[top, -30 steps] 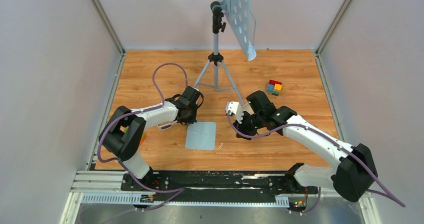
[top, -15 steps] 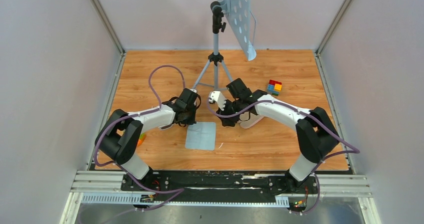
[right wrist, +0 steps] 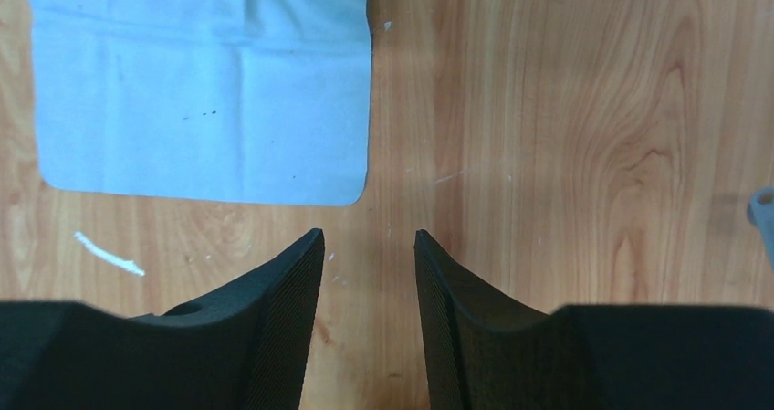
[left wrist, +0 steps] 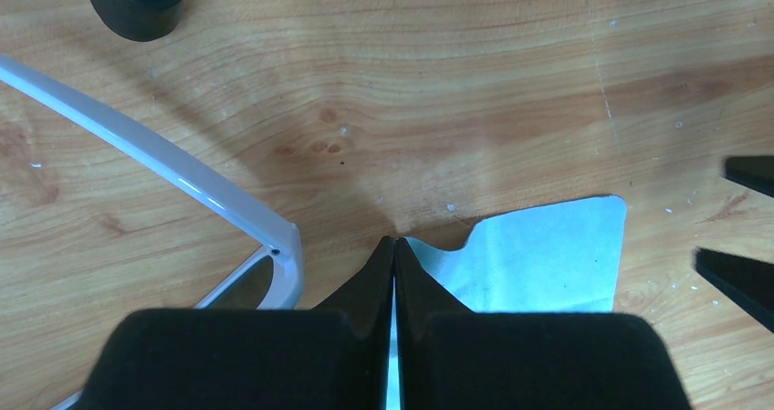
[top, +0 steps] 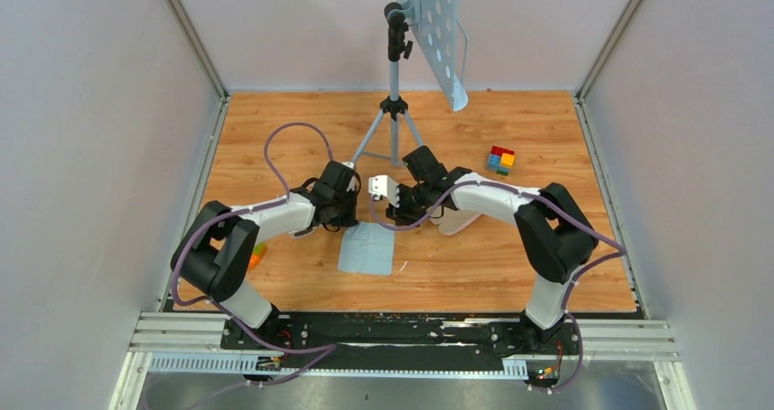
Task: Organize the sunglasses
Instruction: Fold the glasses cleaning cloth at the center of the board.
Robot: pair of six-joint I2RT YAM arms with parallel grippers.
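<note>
Two hands at the cloth (right wrist: 201, 90) on the desk (top: 456, 273).
Left hand (left wrist: 394, 246) pinches its corner, sunglasses (left wrist: 183, 170) just beside; right hand (right wrist: 369, 246) hangs spread; tripod (top: 394, 109) foot near.

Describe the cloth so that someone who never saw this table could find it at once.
Start at the tripod standing at the far middle of the wooden table. Come straight toward the near edge: the cloth lies on the wood there. It is the only pale blue square sheet; the cube far to its right is small and many-coloured.
</note>
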